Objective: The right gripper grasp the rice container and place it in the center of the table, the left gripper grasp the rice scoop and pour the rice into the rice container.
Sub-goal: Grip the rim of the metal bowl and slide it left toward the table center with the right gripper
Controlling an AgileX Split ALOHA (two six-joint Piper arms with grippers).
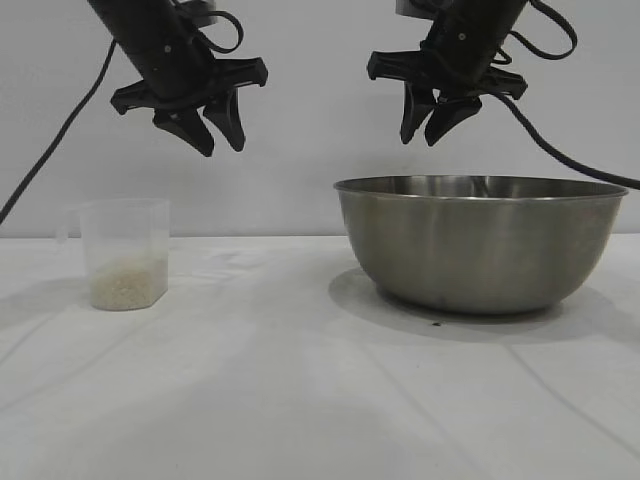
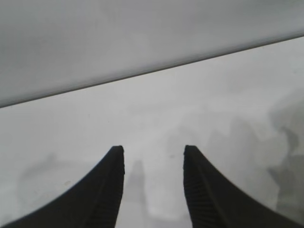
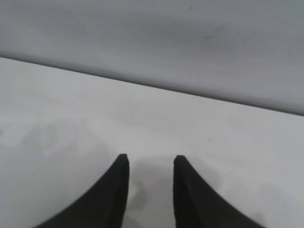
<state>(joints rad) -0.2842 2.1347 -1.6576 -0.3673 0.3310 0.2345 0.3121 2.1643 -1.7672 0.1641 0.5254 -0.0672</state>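
A: Exterior view only: the wide round brushed-steel rice container sits at the right on the white-clothed table; the small translucent plastic rice scoop stands upright at the left, with off-white rice in its bottom.

B: And the claws?

A: The black left gripper hangs above the scoop, the black right gripper over the bowl's rim, both partly open, holding nothing.

B: Wrist views?

A: Just spread fingertips over bare cloth. No readable writing.
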